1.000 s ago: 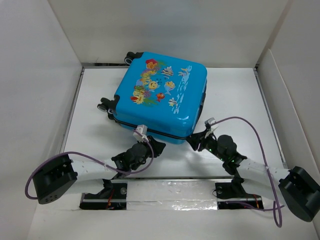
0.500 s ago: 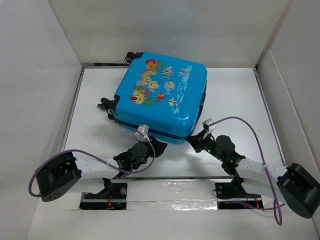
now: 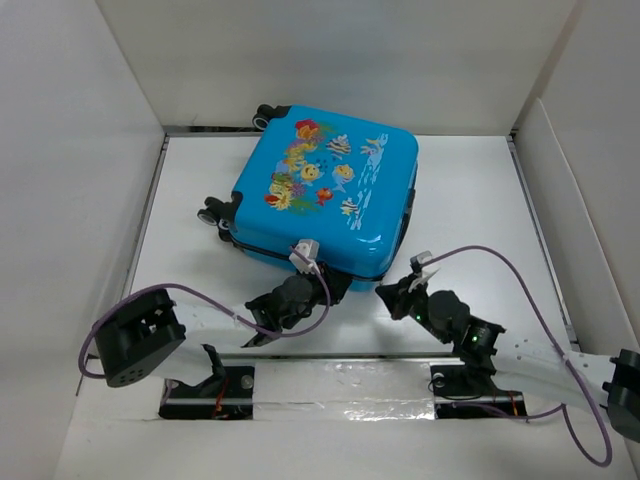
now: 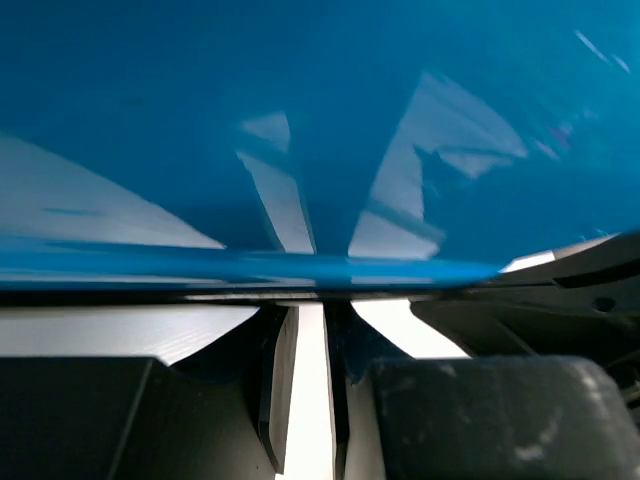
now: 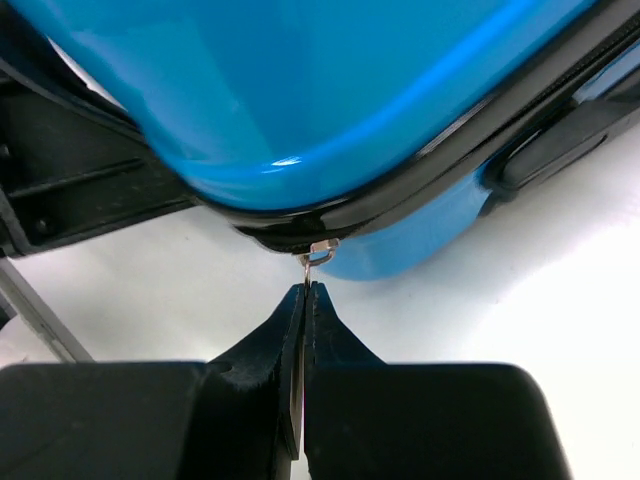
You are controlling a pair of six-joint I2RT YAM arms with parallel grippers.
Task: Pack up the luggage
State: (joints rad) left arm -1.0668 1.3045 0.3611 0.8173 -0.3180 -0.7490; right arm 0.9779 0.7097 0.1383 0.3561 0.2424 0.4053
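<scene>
The blue case (image 3: 325, 190) lies flat and closed on the white table (image 3: 470, 200), towards the back and a little left of centre. Its fish print faces up and its black wheels (image 3: 215, 212) are at the left side. Both arms reach in low to its near edge.

The right gripper (image 5: 303, 292) is at the near right corner. Its jaws are pressed together on the small metal zip pull (image 5: 318, 252), which hangs from the dark seam just below the shell. The thin tab runs down between the two black fingers (image 5: 262, 350).

The left gripper (image 4: 310, 318) sits against the near edge, further left, with its tips right up at the seam under the glossy blue shell. Its jaws are almost together (only a thin slit of white table shows between them). I can see nothing caught in that slit, though its top end is lost in shadow under the case.
</scene>
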